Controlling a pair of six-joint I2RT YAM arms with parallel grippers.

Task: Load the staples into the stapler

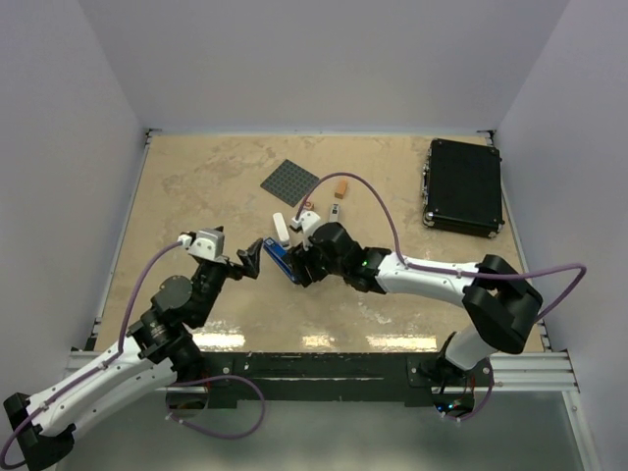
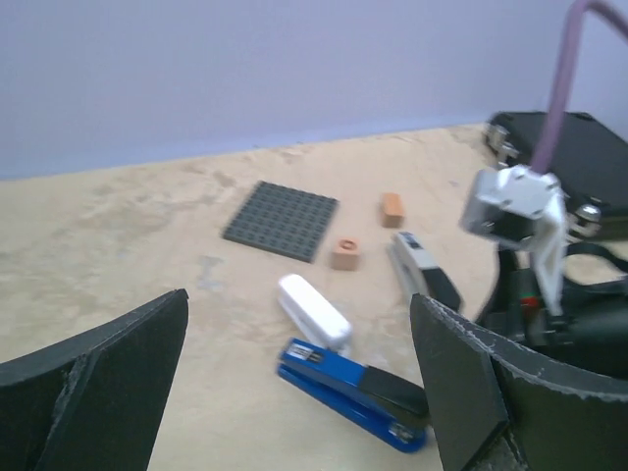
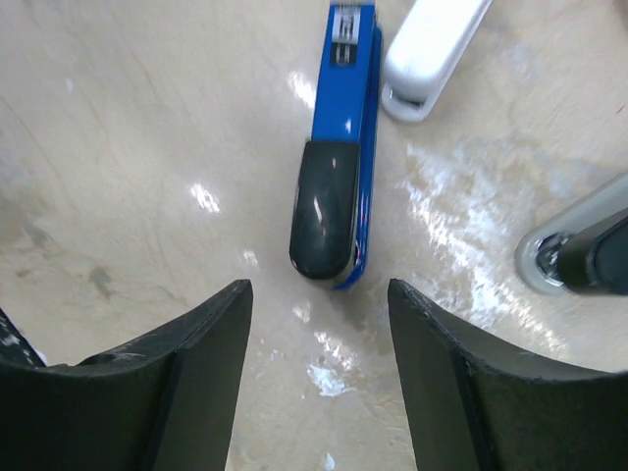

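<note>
A blue stapler point(image 1: 279, 255) with a black rear cap lies closed on the table between my two grippers. It also shows in the left wrist view point(image 2: 353, 392) and the right wrist view point(image 3: 339, 177). My left gripper point(image 1: 252, 257) is open and empty just left of it, its jaws wide apart point(image 2: 299, 392). My right gripper point(image 1: 302, 267) is open and empty, its jaws just behind the stapler's black end point(image 3: 316, 289), not touching it. A small grey-and-black stapler lies farther back point(image 2: 417, 270).
A white stapler point(image 1: 281, 229) lies beside the blue one. An orange block point(image 1: 340, 187), an orange ring block point(image 2: 345, 253) and a grey baseplate point(image 1: 289, 179) lie behind. A black case point(image 1: 463, 186) sits at the back right. The grey-and-black stapler point(image 3: 579, 245) lies right of my right gripper.
</note>
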